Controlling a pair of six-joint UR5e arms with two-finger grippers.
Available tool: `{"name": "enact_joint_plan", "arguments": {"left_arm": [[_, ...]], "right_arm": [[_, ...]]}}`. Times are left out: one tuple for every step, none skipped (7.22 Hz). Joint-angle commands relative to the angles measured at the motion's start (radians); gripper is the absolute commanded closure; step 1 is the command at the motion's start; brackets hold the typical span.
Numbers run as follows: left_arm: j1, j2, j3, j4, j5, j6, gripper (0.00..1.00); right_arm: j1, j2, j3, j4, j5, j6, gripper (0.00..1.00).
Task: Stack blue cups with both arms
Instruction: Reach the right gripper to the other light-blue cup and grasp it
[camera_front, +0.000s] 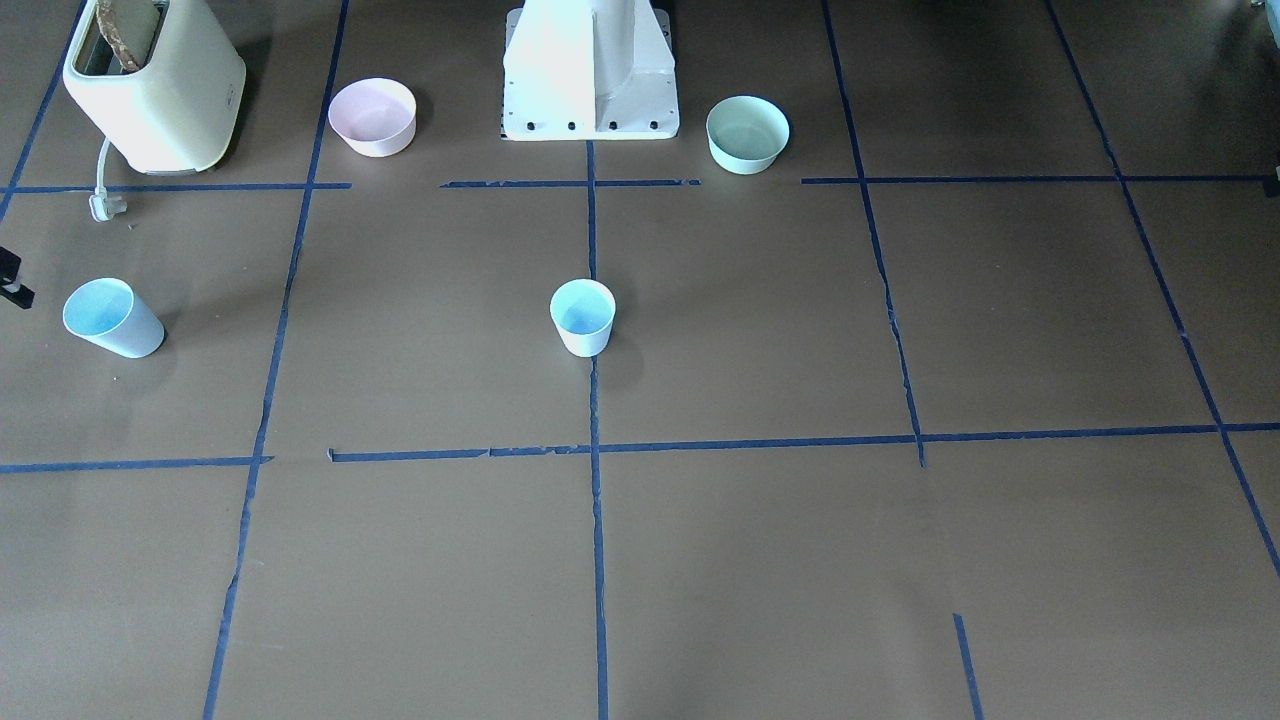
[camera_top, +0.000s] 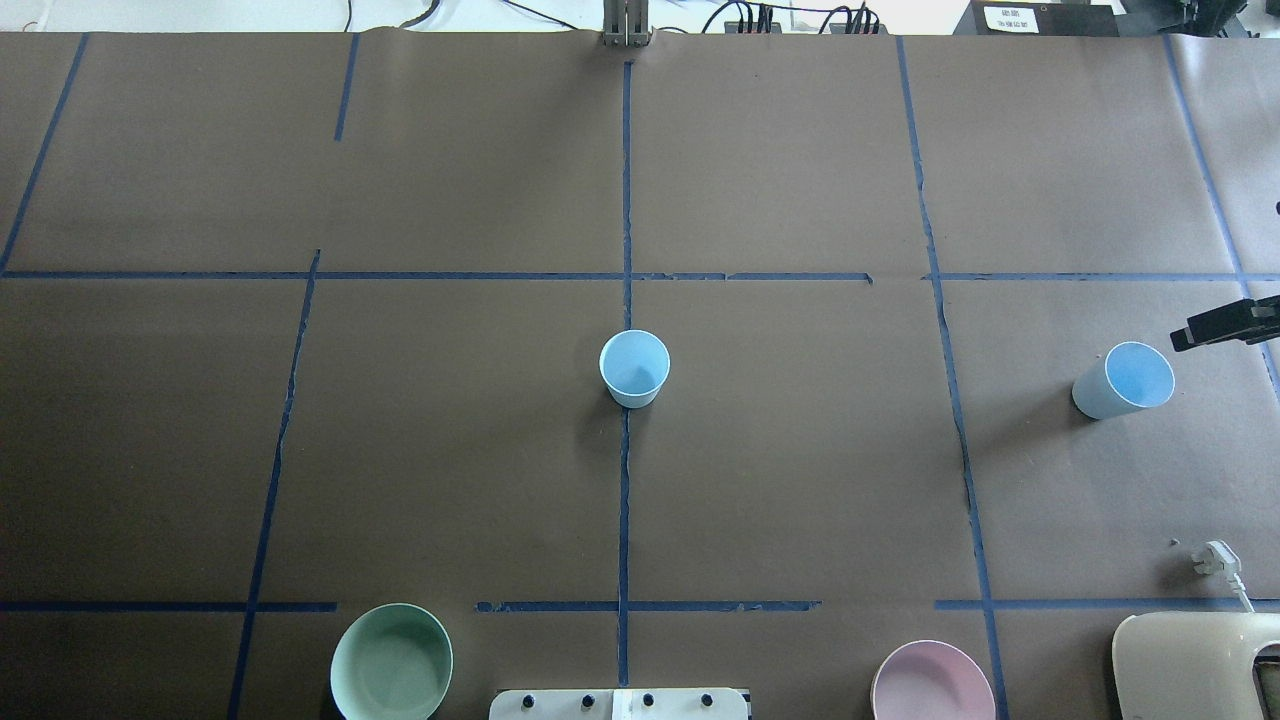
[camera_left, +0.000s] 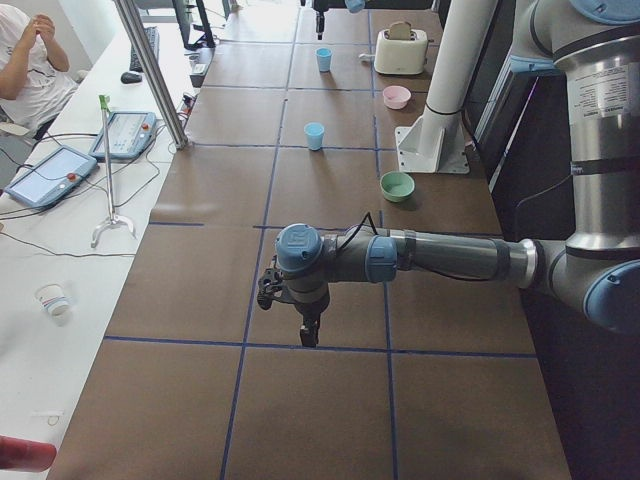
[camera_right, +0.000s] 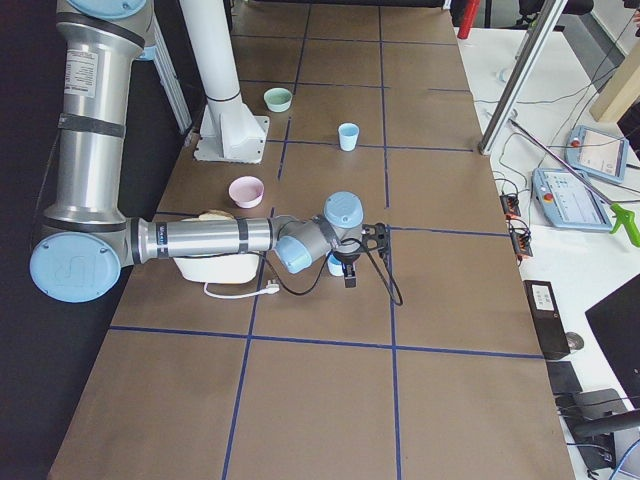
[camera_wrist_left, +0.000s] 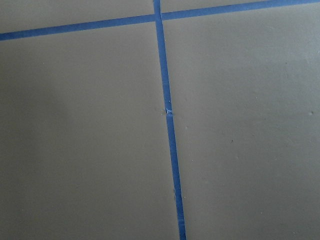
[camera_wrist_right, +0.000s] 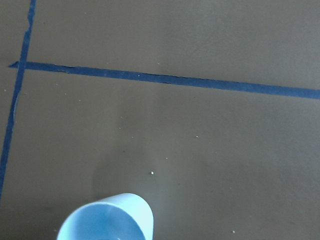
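Pale-blue plastic marks both task items. One blue cup (camera_top: 634, 368) stands mouth up at the middle of the brown paper-covered surface (camera_top: 800, 450), right on the long blue tape line (camera_top: 625, 500) that runs out from the white pedestal (camera_front: 590, 70). The other blue cup (camera_top: 1122, 380) stands mouth up far out on the robot's right side, well apart from the first.

The right gripper (camera_top: 1215, 325) hangs just beside this second cup, on its far side from the robot. Only part of it shows at the edge of the overhead view, but its fingers are apart. Its wrist camera catches the cup's rim at the bottom of the picture, with no fingers in sight.

The left gripper (camera_left: 308, 325) points down over bare surface close to a tape crossing, well away from both cups. It appears only in the side view, and its fingers are apart too.

Near the pedestal sit a pink bowl (camera_front: 373, 116) and a mint-green bowl (camera_front: 747, 133), one on either side. A cream toaster (camera_front: 155, 85) stands beyond the pink bowl, its plug (camera_front: 103, 205) lying on the surface.
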Motion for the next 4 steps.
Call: {"name": "enact_joint_plan", "arguments": {"left_arm": [[0.0,0.0,0.0,0.0,0.0,0.0,0.0],[0.0,0.001,0.002,0.0,-0.001,0.0,0.0],[0.0,0.0,0.002,0.0,-0.001,0.0,0.0],[0.0,0.0,0.002,0.0,0.0,0.0,0.0]], "right_arm": [[-0.06,0.005,0.0,0.011,-0.044,0.039,0.0],[-0.082,0.007,-0.008,0.013,-0.053,0.04,0.0],[-0.106,0.007,-0.025,0.013,-0.082,0.04,0.0],[-0.121,0.008,-0.052,0.014,-0.087,0.039,0.0]]}}
